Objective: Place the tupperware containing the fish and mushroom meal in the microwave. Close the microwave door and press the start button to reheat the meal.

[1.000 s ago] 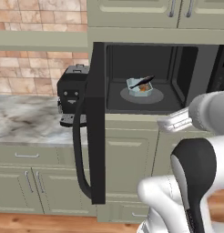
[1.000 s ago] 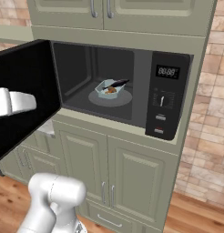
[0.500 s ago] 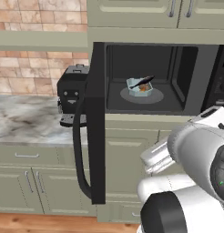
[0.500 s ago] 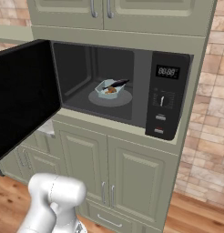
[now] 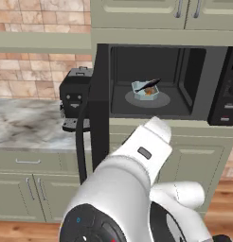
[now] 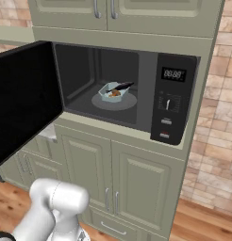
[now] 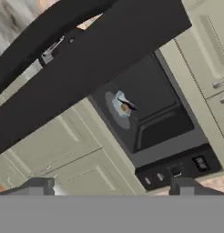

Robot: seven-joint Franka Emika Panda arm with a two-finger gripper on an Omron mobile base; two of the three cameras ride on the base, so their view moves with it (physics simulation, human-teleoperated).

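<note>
Kitchen: sage cabinets, brick wall, marble counter [image 5: 28,124] at left, microwave [image 6: 122,94] built into the cabinet run.

Gripper [image 7: 111,187]: my jaws stand fully apart, nothing between them. The hand camera looks from outside at the cabinet front, rolled well over, with the door's edge crossing the upper frame.

Door [image 6: 23,101]: swung wide on its left hinge, edge-on from the left base camera [image 5: 98,101]. I judge it stiff, light on its hinge and glossy, so a flat push on the outer face near the free edge should serve better than a pinch.

Tub [image 5: 146,89]: pale blue, on the turntable [image 6: 114,100] at the middle of the cavity floor, well back from the front lip. Placement looks done to me.

Meal [image 6: 116,92]: orange chunk inside the tub, dark strip lying across its rim. Light and loose; no need to touch it again.

Button strip [image 6: 170,104]: right end of the oven; display above, buttons low. Small stiff keys, wanting a fingertip press.

Coffee machine [image 5: 75,100]: on the counter, just behind the open door's edge. Clear of the closing arc, I judge; my own arm sits closer to the door's path.
</note>
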